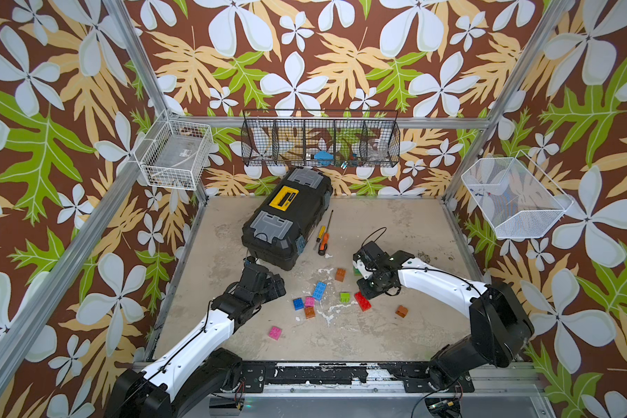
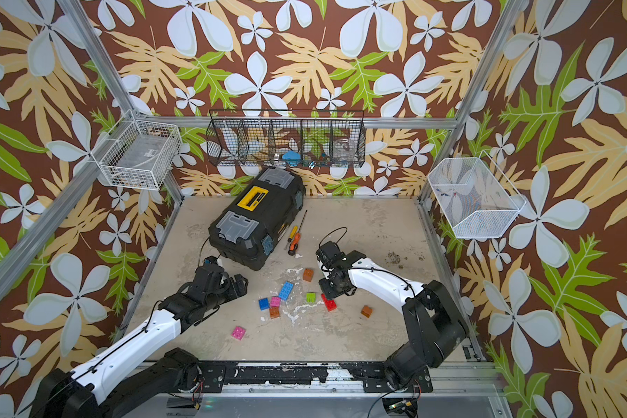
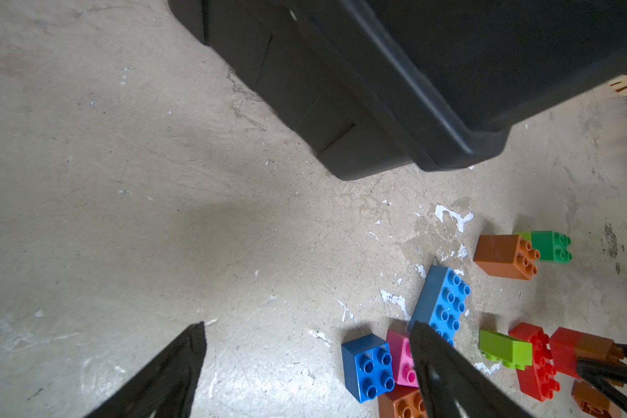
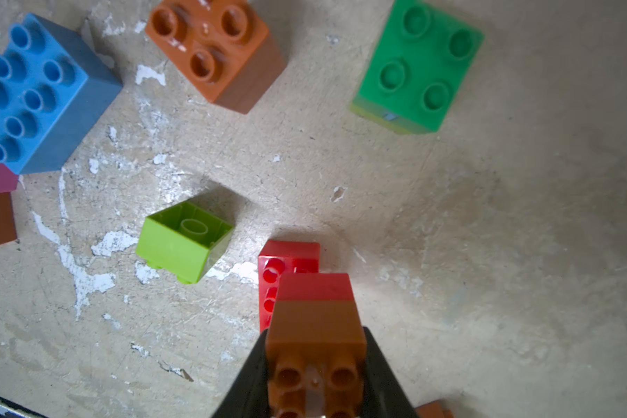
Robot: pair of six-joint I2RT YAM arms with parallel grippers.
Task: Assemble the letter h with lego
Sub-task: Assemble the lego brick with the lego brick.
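Observation:
Loose lego lies mid-table: a long blue brick [image 1: 319,290], a blue square [image 1: 298,303], pink [image 1: 309,301], orange [image 1: 309,312], lime [image 1: 345,297] on its side, a long red brick [image 1: 362,301] and a green one [image 4: 418,65]. My right gripper [image 4: 315,362] is shut on an orange brick [image 4: 315,325] with a red square brick [image 4: 315,286] stuck to its far end, held just over the long red brick [image 4: 286,267]. My left gripper [image 3: 308,325] is open and empty, left of the blue square [image 3: 368,365]. No letter h is in view.
A black toolbox [image 1: 286,213] stands behind the left gripper, with two screwdrivers [image 1: 323,242] beside it. More bricks lie apart: orange [image 1: 340,274], orange [image 1: 401,311] and pink [image 1: 275,332]. Wire baskets [image 1: 319,139] hang on the walls.

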